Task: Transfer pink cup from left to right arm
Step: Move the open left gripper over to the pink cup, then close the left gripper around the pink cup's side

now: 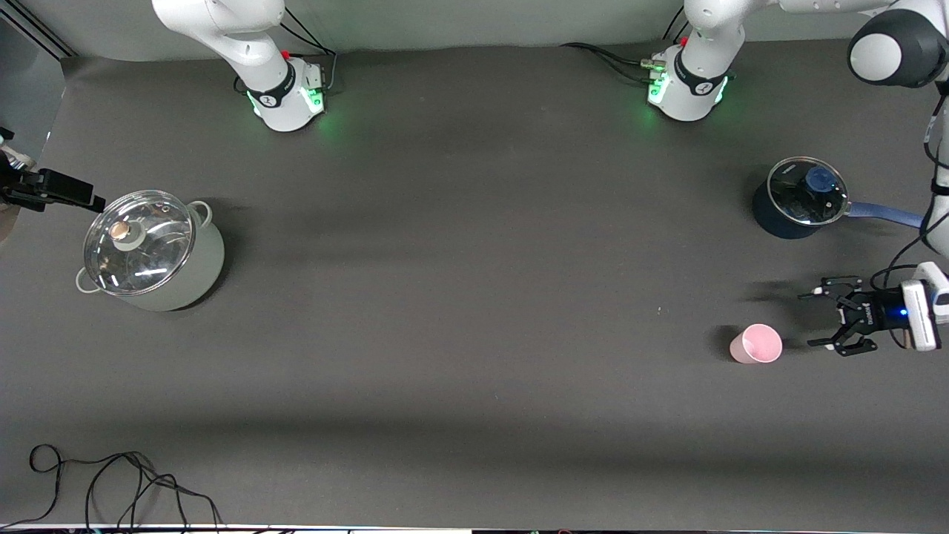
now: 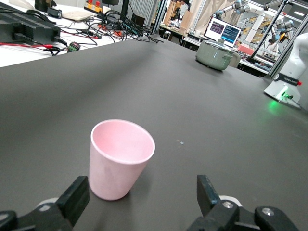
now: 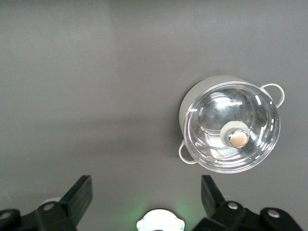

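The small pale pink plastic cup [image 1: 756, 344] stands upright on the dark worktop [image 1: 460, 297] toward the left arm's end, just beside the left pincer [image 1: 819, 319], whose black linkage fingers are spread and empty. A level approach seems best, the cup centred between the fingers before closing. The right pincer [image 3: 147, 197], also released, waits over the grey lidded pot [image 1: 153, 251]. The blue lidded saucepan [image 1: 802, 197] stands clear; nothing blocks the reach.
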Robot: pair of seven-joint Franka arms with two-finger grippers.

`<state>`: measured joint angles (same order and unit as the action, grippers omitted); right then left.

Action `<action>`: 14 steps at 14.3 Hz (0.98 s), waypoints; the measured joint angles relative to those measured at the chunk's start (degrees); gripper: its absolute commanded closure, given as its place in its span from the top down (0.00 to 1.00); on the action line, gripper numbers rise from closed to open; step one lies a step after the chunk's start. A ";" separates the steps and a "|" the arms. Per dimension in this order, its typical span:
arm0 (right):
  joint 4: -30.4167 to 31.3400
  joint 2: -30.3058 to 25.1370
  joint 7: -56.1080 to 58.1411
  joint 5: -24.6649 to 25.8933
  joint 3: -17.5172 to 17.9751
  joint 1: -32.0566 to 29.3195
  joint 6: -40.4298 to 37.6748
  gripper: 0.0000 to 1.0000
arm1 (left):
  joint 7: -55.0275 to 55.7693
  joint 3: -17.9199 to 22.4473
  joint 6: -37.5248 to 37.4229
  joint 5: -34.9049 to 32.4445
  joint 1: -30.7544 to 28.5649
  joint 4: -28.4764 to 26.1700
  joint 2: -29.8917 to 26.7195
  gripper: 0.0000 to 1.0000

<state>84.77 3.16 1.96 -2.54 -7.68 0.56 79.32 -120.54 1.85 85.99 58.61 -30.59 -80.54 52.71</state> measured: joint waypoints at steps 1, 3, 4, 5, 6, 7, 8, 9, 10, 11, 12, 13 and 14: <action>0.00 0.00 0.00 -0.18 -0.19 -0.02 0.00 1.00 | -1.65 0.00 0.68 0.80 -0.09 0.01 0.68 0.99; -0.01 0.00 0.00 -0.37 -0.48 -0.07 0.01 1.00 | -4.78 -0.08 1.68 2.92 -0.09 0.01 1.83 0.99; -0.01 0.00 0.00 -0.64 -0.58 -0.07 0.01 1.00 | -6.52 -0.22 2.63 3.90 -0.08 0.00 2.39 0.99; -0.01 0.00 0.00 -1.00 -0.64 -0.07 0.02 1.00 | -8.18 -0.37 3.76 4.79 -0.07 0.01 2.87 0.99; -0.01 0.01 0.00 -1.24 -0.64 -0.07 0.02 1.00 | -9.44 -0.58 4.81 5.55 -0.04 0.01 3.28 0.99; -0.01 0.02 0.00 -1.35 -0.64 -0.07 0.02 1.00 | -10.47 -0.77 5.67 6.30 0.05 0.01 3.59 0.99; -0.01 0.04 0.00 -1.40 -0.64 -0.07 0.02 1.00 | -11.44 -1.04 6.84 6.87 0.14 -0.03 3.80 0.99; -0.01 0.05 0.00 -1.43 -0.64 -0.05 0.02 1.00 | -12.44 -1.51 8.03 7.36 0.18 -0.12 3.99 0.99; -0.01 0.09 0.00 -1.45 -0.64 -0.03 0.02 1.00 | -13.34 -2.27 9.51 7.69 0.20 -0.29 4.22 0.99; -0.01 0.20 0.00 -1.46 -0.64 -0.03 0.01 1.00 | -14.00 -3.03 10.84 7.88 0.26 -0.61 4.46 0.99; 0.01 0.35 0.00 -1.46 -0.64 -0.05 -0.01 1.00 | -14.46 -3.71 11.85 8.01 0.32 -1.05 4.60 0.99; 0.01 0.50 0.00 -1.46 -0.65 -0.08 -0.01 1.00 | -14.91 -4.40 12.73 8.07 0.34 -1.67 4.61 0.99; 0.01 0.61 0.00 -1.46 -0.67 -0.08 -0.01 1.00 | -15.47 -5.08 13.79 8.19 0.37 -2.27 4.61 0.99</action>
<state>84.78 3.76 1.96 -4.00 -8.36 0.48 79.31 -136.01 -3.23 99.78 66.79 -30.22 -82.81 57.32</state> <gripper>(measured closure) 0.000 0.004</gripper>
